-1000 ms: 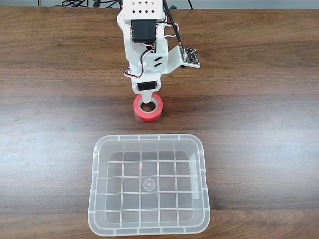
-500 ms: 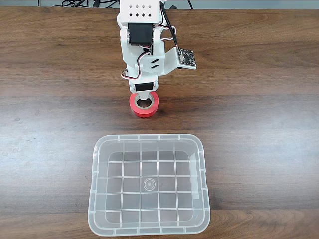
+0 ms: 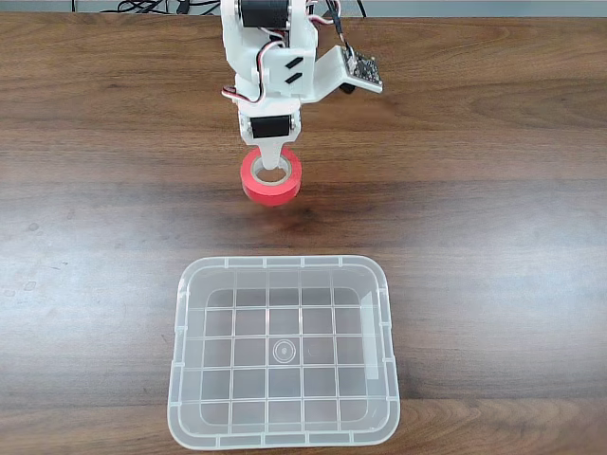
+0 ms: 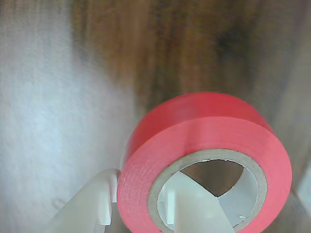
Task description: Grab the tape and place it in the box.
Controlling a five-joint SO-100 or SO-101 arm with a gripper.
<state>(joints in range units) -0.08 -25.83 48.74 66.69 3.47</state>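
The red tape (image 3: 272, 182) with its grey-white core hangs a little above the wooden table, its shadow below it. My white gripper (image 3: 270, 167) is shut on the tape's wall, one finger inside the core and one outside. The wrist view shows the tape (image 4: 204, 131) close up, pinched between an outer finger (image 4: 92, 208) and an inner one in the core, with my gripper (image 4: 141, 213) at the bottom edge. The clear box (image 3: 283, 262) sits empty near the table's front edge, below the tape in the fixed view.
Brown wooden table (image 3: 493, 218) all around. A small circuit board (image 3: 362, 68) sticks out from the arm to the right. Dark cables (image 3: 142, 6) lie along the far edge.
The gripper has moved toward the far side of the table with the tape in it, and the tape has risen off the surface, farther from the box.
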